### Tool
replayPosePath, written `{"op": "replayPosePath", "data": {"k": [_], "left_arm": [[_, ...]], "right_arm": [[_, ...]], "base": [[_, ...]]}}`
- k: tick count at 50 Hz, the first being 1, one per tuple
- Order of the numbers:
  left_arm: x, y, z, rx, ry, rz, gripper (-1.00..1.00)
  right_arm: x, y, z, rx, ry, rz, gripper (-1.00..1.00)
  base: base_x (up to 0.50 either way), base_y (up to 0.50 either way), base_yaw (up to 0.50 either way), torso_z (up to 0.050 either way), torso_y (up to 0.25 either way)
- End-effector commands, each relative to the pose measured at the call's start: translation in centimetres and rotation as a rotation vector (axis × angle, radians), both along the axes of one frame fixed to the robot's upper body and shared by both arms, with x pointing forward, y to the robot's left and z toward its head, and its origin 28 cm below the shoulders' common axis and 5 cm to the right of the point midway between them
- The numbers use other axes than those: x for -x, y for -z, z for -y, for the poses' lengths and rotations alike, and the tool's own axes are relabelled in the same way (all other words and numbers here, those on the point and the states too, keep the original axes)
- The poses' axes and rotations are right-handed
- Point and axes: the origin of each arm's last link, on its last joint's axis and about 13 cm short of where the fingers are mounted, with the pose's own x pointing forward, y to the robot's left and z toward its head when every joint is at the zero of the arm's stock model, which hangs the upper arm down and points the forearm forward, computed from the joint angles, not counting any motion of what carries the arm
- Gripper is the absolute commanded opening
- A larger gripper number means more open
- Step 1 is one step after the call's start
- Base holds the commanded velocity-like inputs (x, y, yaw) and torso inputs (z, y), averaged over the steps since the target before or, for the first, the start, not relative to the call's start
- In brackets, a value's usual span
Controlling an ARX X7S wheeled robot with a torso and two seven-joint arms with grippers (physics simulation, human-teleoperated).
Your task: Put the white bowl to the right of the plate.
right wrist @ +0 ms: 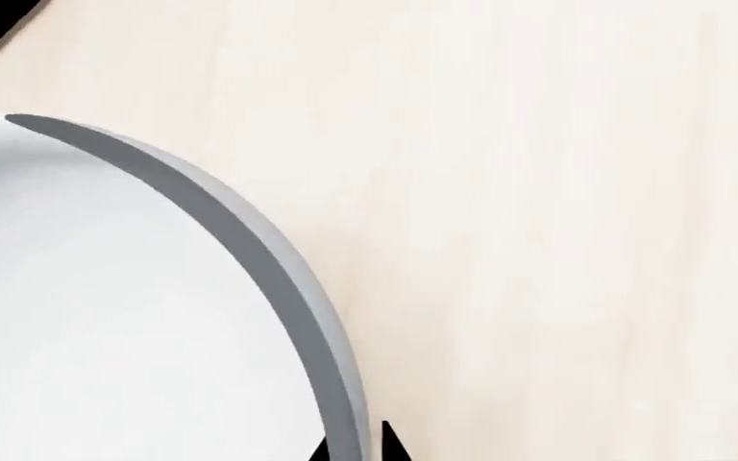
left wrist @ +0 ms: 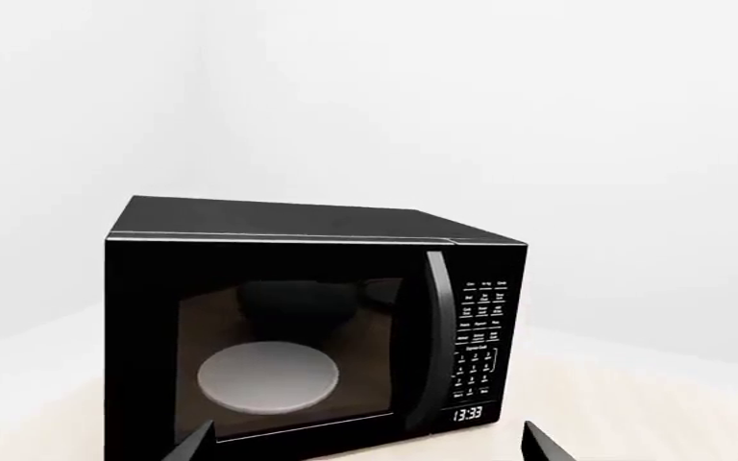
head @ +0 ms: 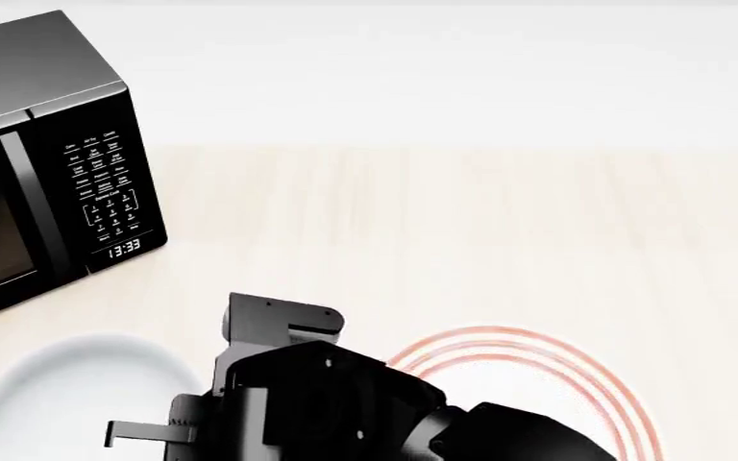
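The white bowl [head: 68, 389] is at the near left of the table in the head view, left of the plate [head: 542, 370], whose red rings show beside my right arm. In the right wrist view the bowl's rim [right wrist: 254, 250] runs between the two fingertips of my right gripper [right wrist: 356, 451], which is closed on the rim. I cannot tell whether the bowl is lifted. My left gripper [left wrist: 369, 447] is open and empty, facing the microwave; it does not show in the head view.
A black microwave [head: 36, 154] with its door shut stands at the far left of the light wooden table [head: 472, 221]; its clock reads 13:33 and a pale disc [left wrist: 266, 376] shows through the door. My right arm [head: 318, 394] covers the plate's left part.
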Motion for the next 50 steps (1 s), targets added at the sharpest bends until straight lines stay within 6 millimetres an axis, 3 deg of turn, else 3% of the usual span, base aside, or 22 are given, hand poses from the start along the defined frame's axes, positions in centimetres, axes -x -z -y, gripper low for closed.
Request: {"op": "replayPosePath", "data": {"k": [1, 10, 29, 50], "left_arm": [[0.0, 0.0, 0.0, 0.003, 0.004, -0.001, 1.00], [0.0, 0.0, -0.1, 0.005, 0.002, -0.002, 1.00], [0.1, 0.0, -0.1, 0.003, -0.001, 0.000, 1.00], [-0.2, 0.2, 0.0, -0.007, -0.005, -0.008, 1.00]], "right_arm": [[-0.5, -2.8, -0.6, 0.033, 0.035, 0.063, -1.00], [0.2, -5.7, 0.2, 0.039, 0.025, 0.146, -1.00], [1.7, -9.7, 2.1, 0.032, 0.023, 0.277, -1.00], [0.2, -13.5, 7.5, 0.036, 0.260, 0.332, -1.00]], "base": [[0.00, 0.00, 0.00, 0.000, 0.000], [0.00, 0.00, 0.00, 0.000, 0.000], [0.00, 0.00, 0.00, 0.000, 0.001], [0.00, 0.00, 0.00, 0.000, 0.000]]}}
